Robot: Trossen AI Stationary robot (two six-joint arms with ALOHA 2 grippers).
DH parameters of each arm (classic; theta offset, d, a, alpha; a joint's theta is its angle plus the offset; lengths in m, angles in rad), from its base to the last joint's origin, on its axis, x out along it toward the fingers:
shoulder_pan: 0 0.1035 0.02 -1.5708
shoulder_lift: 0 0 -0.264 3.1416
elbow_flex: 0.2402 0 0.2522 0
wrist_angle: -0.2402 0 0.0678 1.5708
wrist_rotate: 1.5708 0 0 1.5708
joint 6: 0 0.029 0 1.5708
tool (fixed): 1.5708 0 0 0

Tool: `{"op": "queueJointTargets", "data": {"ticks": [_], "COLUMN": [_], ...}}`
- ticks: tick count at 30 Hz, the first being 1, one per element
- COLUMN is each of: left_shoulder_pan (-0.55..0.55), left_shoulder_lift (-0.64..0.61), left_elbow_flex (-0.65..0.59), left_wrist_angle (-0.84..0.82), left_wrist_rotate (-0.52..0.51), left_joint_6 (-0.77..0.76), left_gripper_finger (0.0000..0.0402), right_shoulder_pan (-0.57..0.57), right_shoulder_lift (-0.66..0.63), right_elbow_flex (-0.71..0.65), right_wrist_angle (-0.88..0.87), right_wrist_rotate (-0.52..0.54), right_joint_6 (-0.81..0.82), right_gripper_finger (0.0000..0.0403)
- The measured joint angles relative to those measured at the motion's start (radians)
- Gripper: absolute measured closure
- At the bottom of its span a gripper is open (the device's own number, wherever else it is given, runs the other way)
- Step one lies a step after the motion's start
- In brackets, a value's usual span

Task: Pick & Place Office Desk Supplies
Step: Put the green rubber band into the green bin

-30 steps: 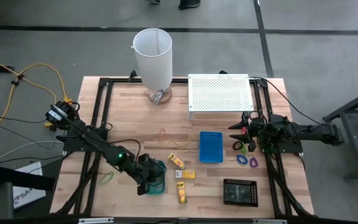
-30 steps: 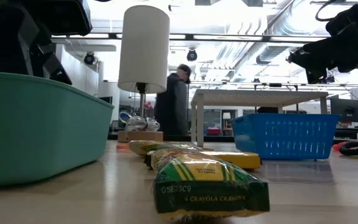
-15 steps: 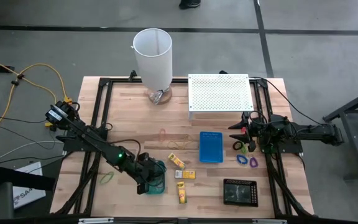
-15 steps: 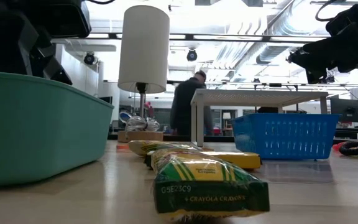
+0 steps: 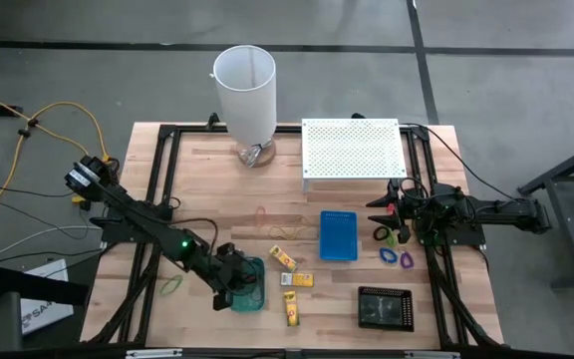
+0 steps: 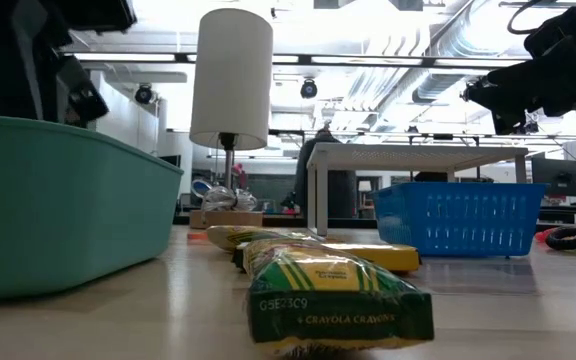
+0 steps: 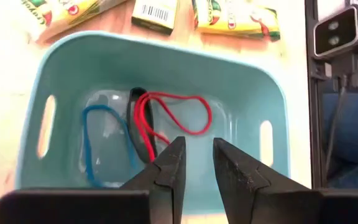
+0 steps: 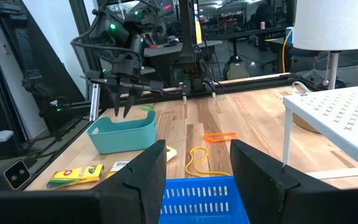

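Teal tray (image 7: 67, 74): red band (image 7: 173, 115), blue band (image 7: 98, 134), black band (image 7: 135, 121).
Left gripper (image 7: 197, 163): above tray, fingers spread, empty.
Right gripper (image 8: 197, 163): fingers spread, empty.

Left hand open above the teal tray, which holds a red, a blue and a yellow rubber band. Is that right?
Not quite. The left hand is open above the teal tray, but the left wrist view shows a red band, a blue band and a black band inside, not a yellow one. The yellow band lies on the table.
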Motion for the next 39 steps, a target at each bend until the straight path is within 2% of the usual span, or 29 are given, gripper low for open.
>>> {"op": "queueJointTargets", "data": {"ticks": [7, 16, 24, 29, 34, 39], "left_shoulder_pan": [0.000, -0.025, -0.121, -0.204, -0.288, -0.363], "left_shoulder_lift": [-0.080, -0.107, -0.130, -0.137, -0.136, -0.135], "left_elbow_flex": [0.000, 0.000, -0.001, 0.000, 0.000, 0.000], "left_wrist_angle": [-0.072, -0.186, -0.309, -0.398, -0.491, -0.591], "left_wrist_rotate": [-0.004, -0.007, -0.085, -0.121, -0.113, -0.113], "left_joint_6": [0.002, -0.050, -0.271, -0.504, -0.748, -0.927], "left_gripper_finger": [0.0324, 0.0324, 0.0324, 0.0324, 0.0324, 0.0324], "right_shoulder_pan": [0.000, 0.000, 0.000, 0.000, 0.000, 0.000], "right_shoulder_lift": [0.000, 0.000, 0.000, 0.000, 0.000, 0.000], "right_elbow_flex": [0.000, 0.000, 0.000, 0.000, 0.000, 0.000], "right_wrist_angle": [0.000, 0.000, 0.000, 0.000, 0.000, 0.000], "right_wrist_rotate": [0.000, 0.000, 0.000, 0.000, 0.000, 0.000], "right_joint_6": [0.000, 0.000, 0.000, 0.000, 0.000, 0.000], "right_gripper_finger": [0.0237, 0.0237, 0.0237, 0.0237, 0.0237, 0.0237]}}
